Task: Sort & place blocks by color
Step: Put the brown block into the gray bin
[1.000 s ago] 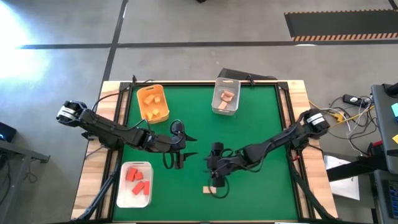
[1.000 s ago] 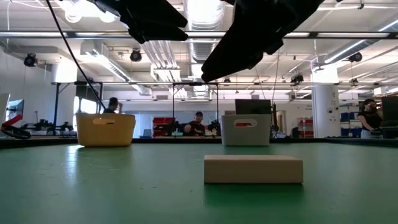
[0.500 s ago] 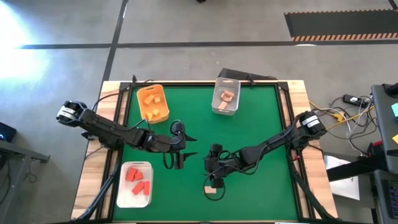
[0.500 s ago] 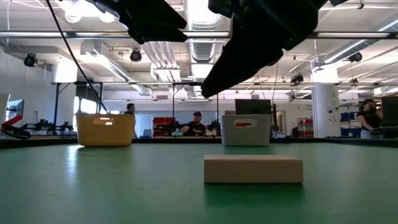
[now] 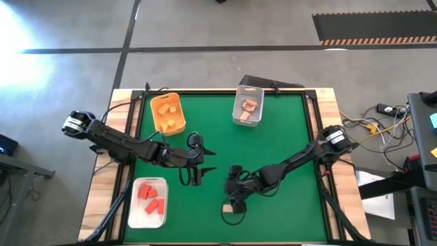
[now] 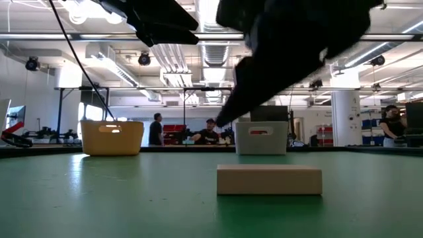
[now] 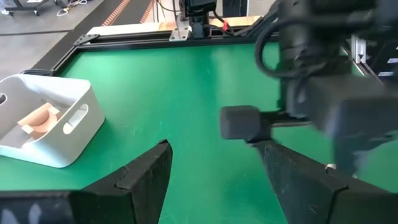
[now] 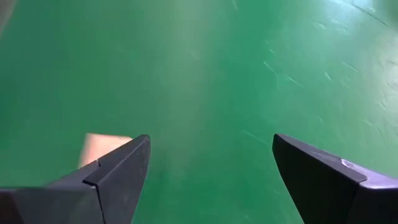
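One tan block (image 5: 231,208) is remaining loose on the table (image 5: 287,137), with the right end effector (image 5: 234,202), fingers spread, hovering over it while the left end effector (image 5: 199,172), also spread, is waiting nearby.

No readable text or labels anywhere
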Motion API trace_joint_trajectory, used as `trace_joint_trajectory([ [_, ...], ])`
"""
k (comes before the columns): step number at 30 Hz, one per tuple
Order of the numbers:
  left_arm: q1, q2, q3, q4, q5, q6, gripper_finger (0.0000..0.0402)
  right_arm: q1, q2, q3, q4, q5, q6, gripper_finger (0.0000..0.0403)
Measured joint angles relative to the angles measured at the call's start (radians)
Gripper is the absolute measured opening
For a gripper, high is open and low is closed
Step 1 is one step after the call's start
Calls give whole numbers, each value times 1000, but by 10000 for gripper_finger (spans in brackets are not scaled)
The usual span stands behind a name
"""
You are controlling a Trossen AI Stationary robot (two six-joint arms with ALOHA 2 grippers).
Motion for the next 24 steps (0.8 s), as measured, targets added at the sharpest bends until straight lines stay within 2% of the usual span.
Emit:
trace_joint_trajectory([
  [3, 0, 0, 0, 0, 0, 2, 239, 21, -9, 30, -32, -17, 18, 327],
  [7, 0, 0, 0, 1, 0, 4, 239, 72, 5, 49, -84, 12, 43, 326],
  [13, 1, 0, 0, 2, 0, 3, 239, 124, 46, 111, -263, 39, 150, 326],
  [21, 1, 0, 0, 0, 0, 3, 239, 137, 139, 216, -279, 31, 84, 326],
  [24, 1, 0, 0, 0, 0, 3, 239, 126, 173, 244, -279, -6, 80, 326],
])
